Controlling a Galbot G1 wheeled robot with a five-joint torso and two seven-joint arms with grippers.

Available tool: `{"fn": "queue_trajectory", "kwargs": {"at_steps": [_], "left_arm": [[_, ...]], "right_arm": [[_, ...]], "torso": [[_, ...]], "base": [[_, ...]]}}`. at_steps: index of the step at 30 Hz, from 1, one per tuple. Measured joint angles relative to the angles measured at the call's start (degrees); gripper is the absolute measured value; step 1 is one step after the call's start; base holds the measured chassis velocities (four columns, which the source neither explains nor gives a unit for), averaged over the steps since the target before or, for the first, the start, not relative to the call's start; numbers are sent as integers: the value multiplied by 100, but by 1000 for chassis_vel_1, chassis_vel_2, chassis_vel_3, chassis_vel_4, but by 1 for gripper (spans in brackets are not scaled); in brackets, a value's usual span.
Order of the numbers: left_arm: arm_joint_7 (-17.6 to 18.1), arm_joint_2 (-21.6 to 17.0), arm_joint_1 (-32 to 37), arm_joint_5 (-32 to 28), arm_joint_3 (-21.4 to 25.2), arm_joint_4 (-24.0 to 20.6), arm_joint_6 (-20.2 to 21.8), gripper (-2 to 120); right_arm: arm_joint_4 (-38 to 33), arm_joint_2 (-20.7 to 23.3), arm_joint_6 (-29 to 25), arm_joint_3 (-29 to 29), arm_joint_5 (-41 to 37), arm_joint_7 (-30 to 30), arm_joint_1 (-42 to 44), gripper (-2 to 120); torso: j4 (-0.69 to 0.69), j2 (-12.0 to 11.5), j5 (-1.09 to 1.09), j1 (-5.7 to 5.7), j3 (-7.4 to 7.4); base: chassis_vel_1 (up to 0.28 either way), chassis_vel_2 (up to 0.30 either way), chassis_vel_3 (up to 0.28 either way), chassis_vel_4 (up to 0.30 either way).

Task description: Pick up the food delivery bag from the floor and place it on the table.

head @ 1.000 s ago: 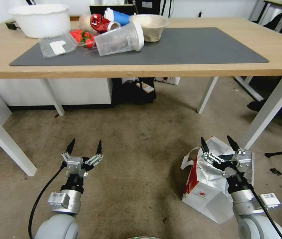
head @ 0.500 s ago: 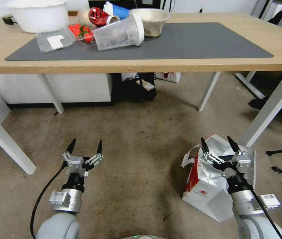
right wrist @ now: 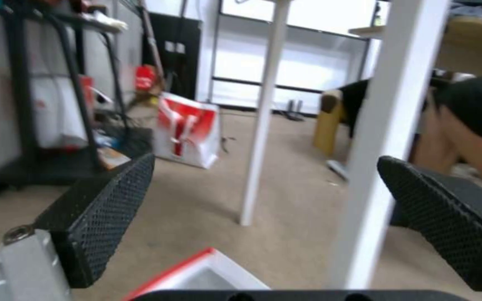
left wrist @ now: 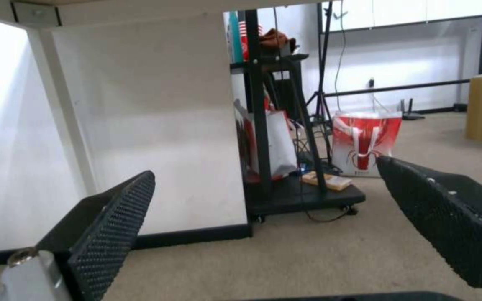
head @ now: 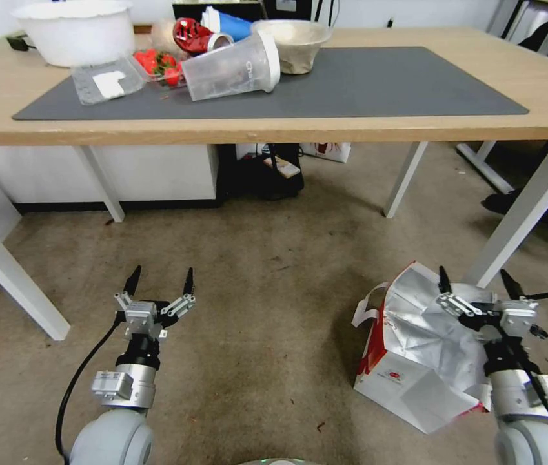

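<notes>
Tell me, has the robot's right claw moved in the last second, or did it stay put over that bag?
Yes. The right gripper has swung rightward, from over the middle of the food delivery bag to its right edge, nearer the white table leg. Its fingers are open.

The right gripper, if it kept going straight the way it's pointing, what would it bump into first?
Probably the white table leg. The right gripper hangs open above the food delivery bag, pointing forward, and the leg stands between its fingers, nearer the right one. Depth is hard to judge; it might slip past.

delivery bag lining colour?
Crinkled silver foil inside the food delivery bag, seen best in the head view.
</notes>
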State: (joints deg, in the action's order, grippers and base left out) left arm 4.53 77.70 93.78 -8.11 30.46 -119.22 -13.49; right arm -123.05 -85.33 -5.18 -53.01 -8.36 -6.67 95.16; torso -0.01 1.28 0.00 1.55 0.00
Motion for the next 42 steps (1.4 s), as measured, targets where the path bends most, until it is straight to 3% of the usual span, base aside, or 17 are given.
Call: {"fn": "queue_trajectory", "kwargs": {"at_steps": [12,21,31,42], "left_arm": [[-3,-6,-42,-31,-14,133,44,99],[5,13,-52,4,20,160,114,98],[51,50,2,72,8,154,154,98],[78,104,-5,115,-45,154,160,98]], "right_arm": [[687,61,-120,-303,922,347,-358,100],[1253,244,-62,-475,768,312,-692,100],[1847,527,473,-758,435,158,-1105,100],[2411,756,736,-603,291,154,-1421,100]], "torso": [[0,13,1,2,0],[1,18,0,4,0],[1,22,0,4,0],[0,24,0,5,0]], "base": [[0,0,0,0],[0,0,0,0],[0,0,0,0],[0,0,0,0]]}}
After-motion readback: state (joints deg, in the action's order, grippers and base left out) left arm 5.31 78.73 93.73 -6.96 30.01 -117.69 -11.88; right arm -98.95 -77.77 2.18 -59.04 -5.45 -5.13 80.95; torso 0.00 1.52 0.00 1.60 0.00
